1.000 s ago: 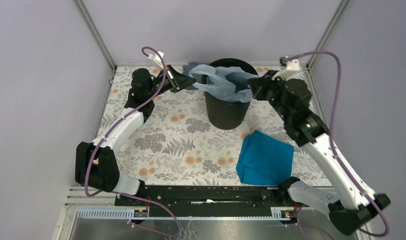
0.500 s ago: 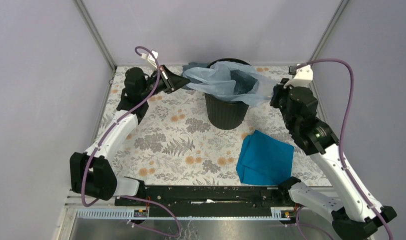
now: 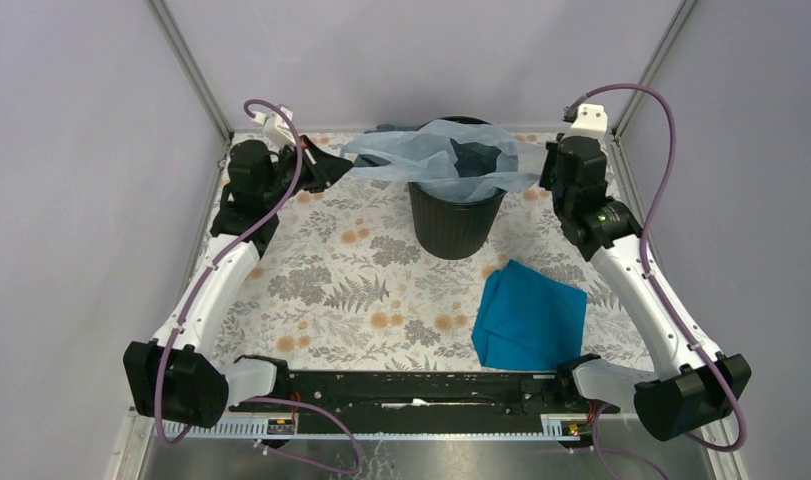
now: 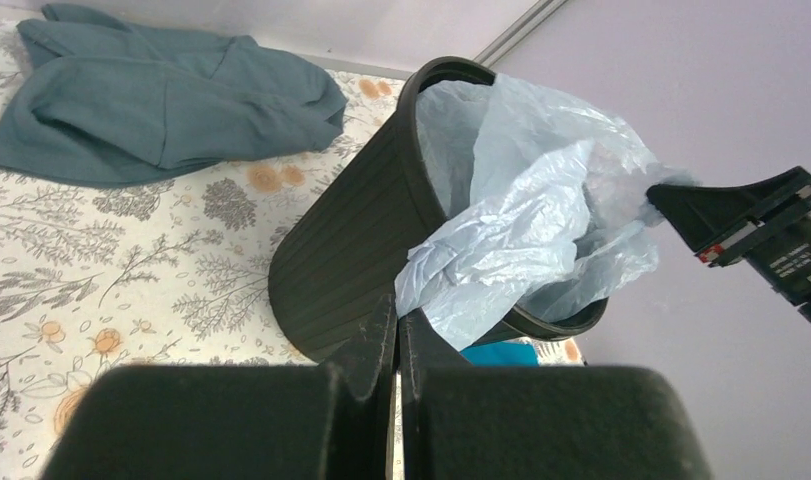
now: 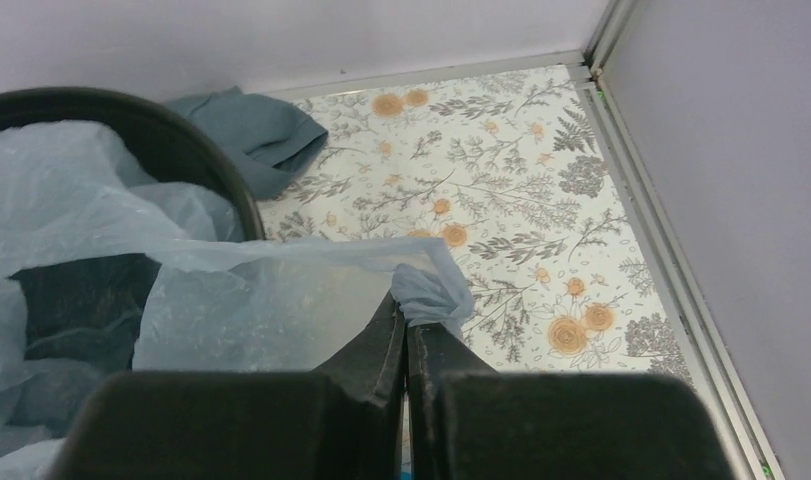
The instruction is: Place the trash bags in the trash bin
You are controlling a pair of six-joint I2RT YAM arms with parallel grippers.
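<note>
1. My left pincer (image 4: 397, 305) is clenched, its two fingers pressed flat together on a fold of the trash bag (image 3: 433, 152) at the bag's 9 o'clock edge.
2. My right pincer (image 5: 405, 318) is clenched as well, pinching a bunched corner of the same film at its 3 o'clock edge.
3. Between my two grips the pale blue, see-through film spreads across the mouth of the trash bin (image 3: 451, 225) and reaches past the rim on both sides.
4. The middle of the film sags into the opening, and the bin's dark inside shows through a gap in it. In my left wrist view a wrinkled flap hangs over the rim on the side facing me.
5. The bin stands upright at 12 o'clock on the flowered bench (image 3: 331, 265), close to the far wall.
6. A teal cloth (image 3: 531, 315) lies folded flat on the bench at 5 o'clock from the bin, apart from it.
7. A grey-blue cloth (image 4: 161, 100) lies crumpled on the bench at 11 o'clock from the bin, just beside its base. From above the bag hides most of it.
</note>
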